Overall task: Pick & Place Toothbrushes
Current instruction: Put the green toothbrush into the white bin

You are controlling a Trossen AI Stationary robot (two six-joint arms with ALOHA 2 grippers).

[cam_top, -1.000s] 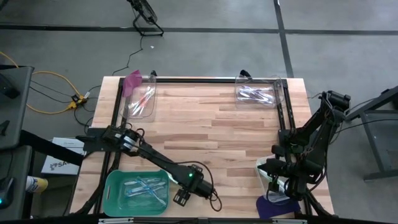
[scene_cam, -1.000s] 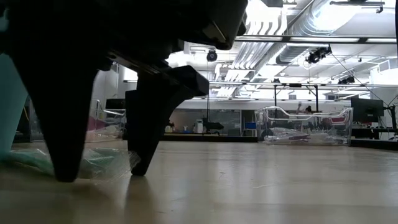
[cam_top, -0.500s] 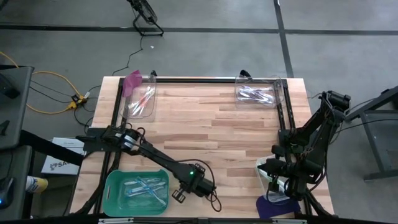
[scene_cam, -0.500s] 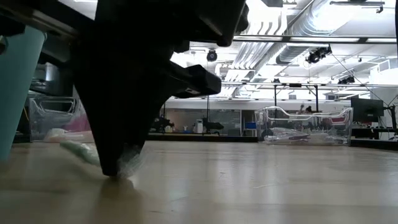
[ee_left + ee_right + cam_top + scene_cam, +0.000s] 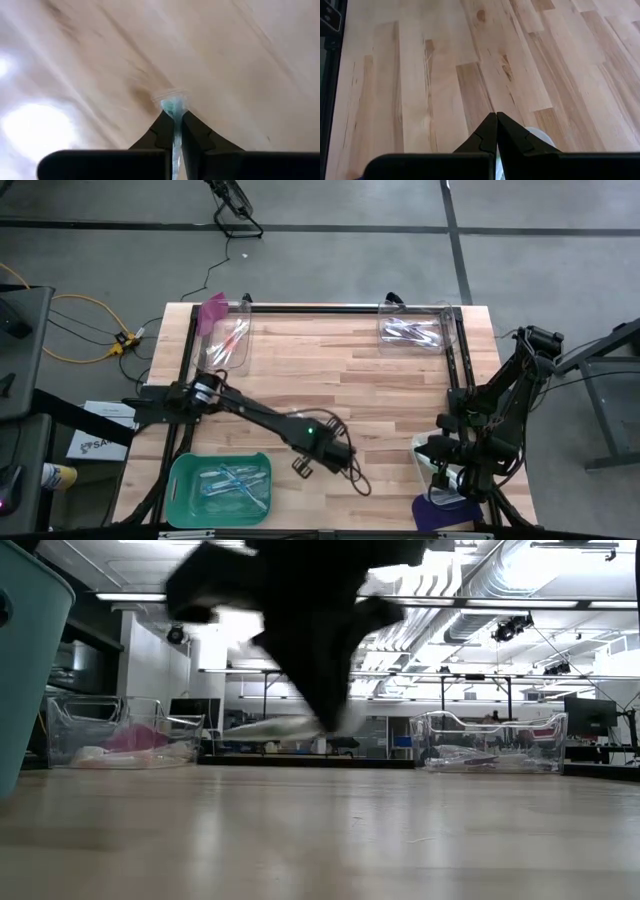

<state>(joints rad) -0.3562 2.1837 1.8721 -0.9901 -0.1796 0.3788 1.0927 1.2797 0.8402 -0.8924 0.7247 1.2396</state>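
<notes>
Toothbrush (image 5: 175, 117) sits pinched between the closed fingers of the left gripper (image 5: 303, 465), its teal, clear-wrapped end poking out past the fingertips in the left wrist view. That gripper hangs above the bare wood of the table (image 5: 380, 390), just right of the teal bin (image 5: 182, 480) at the near left corner, which holds several more toothbrushes (image 5: 235, 480). In the low view the gripper (image 5: 325, 720) is blurred and lifted off the tabletop, a pale strip showing at its tip. Two clear bins stand along the far edge: the left bin (image 5: 228, 340) holds pink brushes, the right bin (image 5: 412, 332) purple ones. The right gripper (image 5: 496, 117) is closed on nothing, parked at the near right edge of the table, with the right arm folded above a white container there
</notes>
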